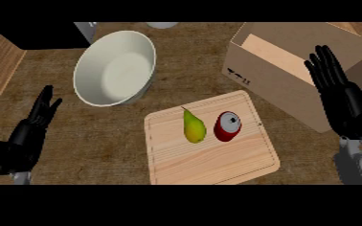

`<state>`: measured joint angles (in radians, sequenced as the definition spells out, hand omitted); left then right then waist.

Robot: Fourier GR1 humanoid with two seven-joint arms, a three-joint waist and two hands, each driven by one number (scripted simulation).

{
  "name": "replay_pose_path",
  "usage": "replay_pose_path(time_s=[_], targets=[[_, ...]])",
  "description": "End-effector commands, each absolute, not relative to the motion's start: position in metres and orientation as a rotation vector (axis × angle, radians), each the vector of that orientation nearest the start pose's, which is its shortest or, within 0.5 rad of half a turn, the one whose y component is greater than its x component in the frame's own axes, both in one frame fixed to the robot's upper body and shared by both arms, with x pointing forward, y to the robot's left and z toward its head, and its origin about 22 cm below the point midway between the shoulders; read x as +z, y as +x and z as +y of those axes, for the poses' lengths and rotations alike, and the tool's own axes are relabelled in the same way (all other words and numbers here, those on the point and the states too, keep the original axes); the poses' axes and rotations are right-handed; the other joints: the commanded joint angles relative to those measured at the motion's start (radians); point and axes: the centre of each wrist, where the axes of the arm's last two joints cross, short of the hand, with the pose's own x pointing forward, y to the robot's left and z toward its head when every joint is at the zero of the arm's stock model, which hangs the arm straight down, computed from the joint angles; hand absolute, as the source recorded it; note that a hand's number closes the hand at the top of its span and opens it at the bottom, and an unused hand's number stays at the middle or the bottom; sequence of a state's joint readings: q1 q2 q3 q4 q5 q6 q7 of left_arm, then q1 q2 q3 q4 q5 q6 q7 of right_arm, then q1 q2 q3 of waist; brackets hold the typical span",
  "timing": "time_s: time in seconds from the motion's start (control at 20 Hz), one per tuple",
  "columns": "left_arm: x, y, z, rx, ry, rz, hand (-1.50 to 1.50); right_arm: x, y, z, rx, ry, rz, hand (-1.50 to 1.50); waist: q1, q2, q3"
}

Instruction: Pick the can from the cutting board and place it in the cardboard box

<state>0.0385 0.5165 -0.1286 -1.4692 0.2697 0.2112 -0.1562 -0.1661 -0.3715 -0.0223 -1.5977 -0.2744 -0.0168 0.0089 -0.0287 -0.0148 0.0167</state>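
Observation:
A red can with a silver top stands on the light wooden cutting board, beside a yellow-green pear on its left. The open cardboard box sits at the upper right, just behind the board. My right hand is open, fingers straight up, in front of the box's near wall and to the right of the can, apart from it. At the lower left edge my left hand rests open, far from the board.
A large white bowl lies tilted on the counter at the upper left of the board. A dark object sits at the far left back, and a pale round thing shows at the top edge.

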Motion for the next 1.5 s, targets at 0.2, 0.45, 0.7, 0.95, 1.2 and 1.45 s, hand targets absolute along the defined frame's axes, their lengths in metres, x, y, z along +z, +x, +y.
replay_pose_path(time_s=[0.2, 0.45, 0.7, 0.95, 1.2, 1.45], targets=[[0.043, 0.247, 0.32, -0.011, 0.128, -1.521, 0.0, 0.111, 0.299, -0.269, 0.329, 0.197, -1.728, -1.5, 0.043, 0.013, -0.016], [0.045, 0.245, 0.325, 0.046, 0.071, -1.46, 0.0, 0.081, 0.279, -0.279, 0.138, -0.149, -2.068, -1.5, 0.029, 0.013, -0.015], [0.053, 0.246, 0.319, 0.055, 0.048, -1.433, 0.0, 0.09, 0.248, -0.276, 0.393, -0.065, -2.203, -1.5, 0.022, 0.011, -0.016], [0.052, 0.248, 0.324, 0.043, 0.084, -1.444, 0.0, 0.124, 0.245, -0.283, 0.872, -0.28, -1.917, -1.5, 0.022, 0.011, -0.021], [0.064, 0.255, 0.326, 0.06, 0.086, -1.458, 0.0, 0.161, 0.235, -0.278, 1.197, -0.515, -1.648, -1.5, 0.018, 0.009, -0.023], [0.055, 0.254, 0.319, 0.044, 0.062, -1.446, 0.0, 0.174, 0.241, -0.237, 1.316, -0.59, -1.426, -1.5, 0.044, 0.016, -0.021]])
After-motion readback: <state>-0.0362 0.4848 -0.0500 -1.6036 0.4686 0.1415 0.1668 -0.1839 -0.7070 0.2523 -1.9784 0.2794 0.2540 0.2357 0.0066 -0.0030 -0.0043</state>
